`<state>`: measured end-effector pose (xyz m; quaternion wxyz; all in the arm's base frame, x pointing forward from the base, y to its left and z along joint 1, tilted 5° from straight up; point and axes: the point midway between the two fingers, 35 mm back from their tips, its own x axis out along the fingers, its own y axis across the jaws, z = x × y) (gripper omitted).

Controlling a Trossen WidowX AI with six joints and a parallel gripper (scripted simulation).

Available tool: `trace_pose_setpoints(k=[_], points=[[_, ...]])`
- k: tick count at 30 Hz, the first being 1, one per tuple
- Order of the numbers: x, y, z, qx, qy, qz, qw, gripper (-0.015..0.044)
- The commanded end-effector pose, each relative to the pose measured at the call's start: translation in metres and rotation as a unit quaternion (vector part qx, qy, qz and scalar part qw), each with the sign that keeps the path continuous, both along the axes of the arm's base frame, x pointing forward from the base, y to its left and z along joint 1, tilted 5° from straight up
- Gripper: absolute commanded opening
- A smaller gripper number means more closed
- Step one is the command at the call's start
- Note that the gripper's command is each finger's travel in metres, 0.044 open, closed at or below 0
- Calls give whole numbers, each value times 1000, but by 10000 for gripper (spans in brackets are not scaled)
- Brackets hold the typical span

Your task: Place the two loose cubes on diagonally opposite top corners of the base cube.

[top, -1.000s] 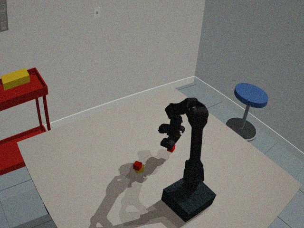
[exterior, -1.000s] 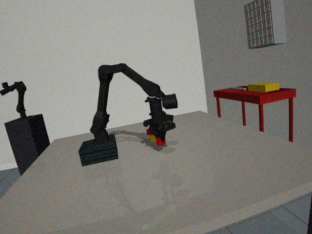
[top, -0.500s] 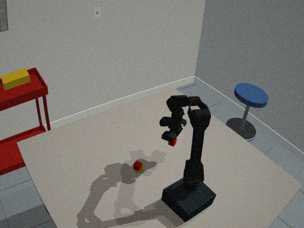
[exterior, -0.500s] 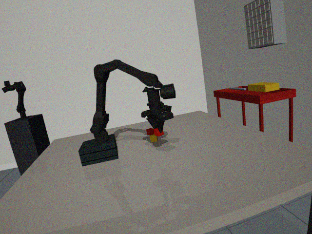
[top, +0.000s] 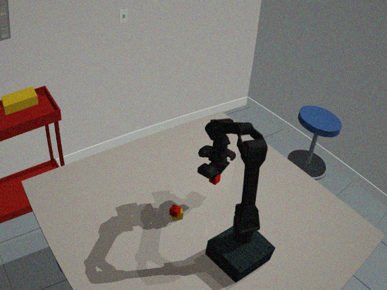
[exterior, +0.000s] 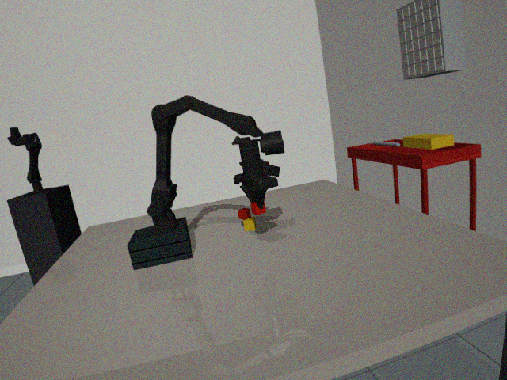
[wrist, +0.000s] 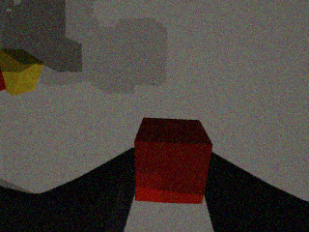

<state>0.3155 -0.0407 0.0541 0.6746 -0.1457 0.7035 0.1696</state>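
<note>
The yellow base cube [top: 179, 217] [exterior: 249, 224] [wrist: 25, 80] stands on the table. One red cube [top: 175, 210] [exterior: 244, 213] [wrist: 2, 81] rests on top of it, offset toward one corner; it is cut off by the left edge of the wrist view. My gripper [top: 214, 177] [exterior: 258, 205] [wrist: 170, 157] is shut on the other red cube [top: 215, 179] [exterior: 257, 210] [wrist: 166, 179]. It holds that cube above the table, off to one side of the base cube. In the wrist view the held cube looks about level between the fingers.
The arm's base [top: 240, 249] [exterior: 160, 245] stands on the table [top: 300, 225] [exterior: 348, 278]. The arm's shadow falls across the base cube area. Beyond the table are a red cart [top: 46, 116] [exterior: 424, 157] with a yellow box, a blue stool [top: 319, 119] and a dark pedestal [exterior: 32, 229] bearing another arm.
</note>
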Motion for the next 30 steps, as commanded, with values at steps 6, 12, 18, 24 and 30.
trace_pose_setpoints(k=[6, 12, 18, 24, 30], points=[[1, 29, 1, -4, 2, -112, 994, 105], [1, 48, 1, -7, 4, -186, 983, 105], [-1, 67, 1, -9, 6, -259, 966, 105], [-3, 86, 1, -12, 8, -331, 944, 105], [-7, 105, 1, -15, 11, -401, 916, 105]])
